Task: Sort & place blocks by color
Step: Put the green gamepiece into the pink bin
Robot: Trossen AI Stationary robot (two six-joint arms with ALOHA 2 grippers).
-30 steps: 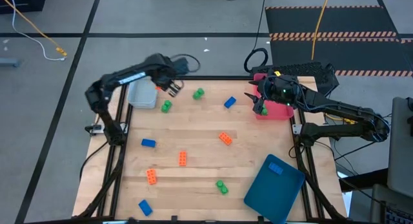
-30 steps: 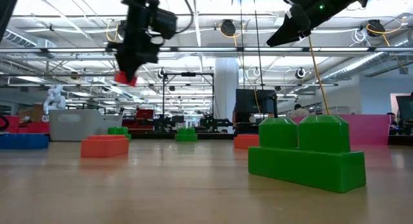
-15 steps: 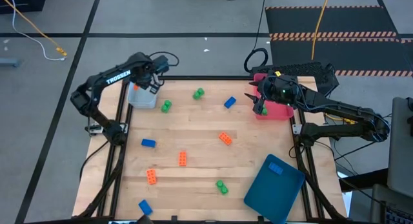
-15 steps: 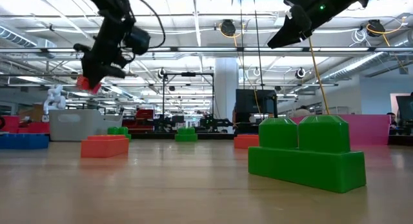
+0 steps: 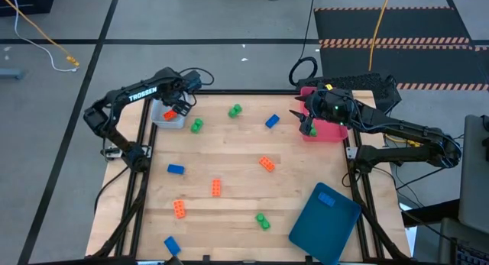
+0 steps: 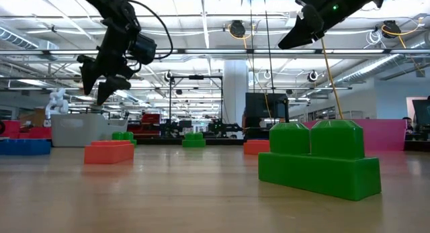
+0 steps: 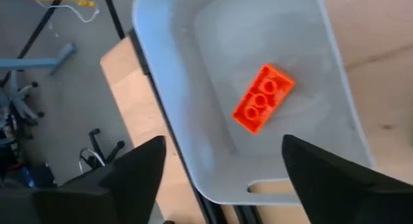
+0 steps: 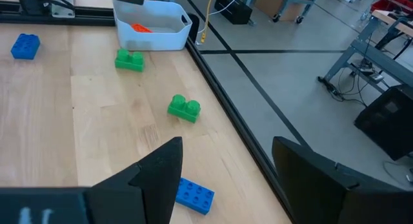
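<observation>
An orange block (image 7: pixel 262 106) lies inside the pale-blue tray (image 7: pixel 193 50) at the far left corner of the worktop (image 5: pixel 229 154). It is small and long, with round studs on top, and it lies at a slant on the tray floor. Nothing is touching it.

The left pincer (image 5: pixel 178 105) hangs right above that tray. Its two dark fingers (image 7: pixel 139 166) are spread wide apart and hold nothing. In the left wrist view the orange block shows between them, lower down in the tray.

The right pincer (image 5: pixel 308 121) hangs over the left edge of the pink tray (image 5: pixel 327 130) at the far right side of the worktop. Its fingers (image 8: pixel 158 169) are apart, and I see nothing between them.

More blocks lie loose on the wood. Two green blocks (image 5: pixel 196 125) (image 5: pixel 234 111) sit near the pale-blue tray, and a blue block (image 5: pixel 272 121) lies between them and the pink tray. Three more orange blocks (image 5: pixel 266 163) (image 5: pixel 216 188) (image 5: pixel 179 209) lie around the middle and the front left. Another green block (image 5: pixel 262 220) sits near the front. Two blue blocks (image 5: pixel 175 169) (image 5: pixel 171 244) lie on the left side, well apart from each other. One blue block (image 5: pixel 327 198) rests on the dark-teal tray (image 5: pixel 325 219) at the front right corner.
</observation>
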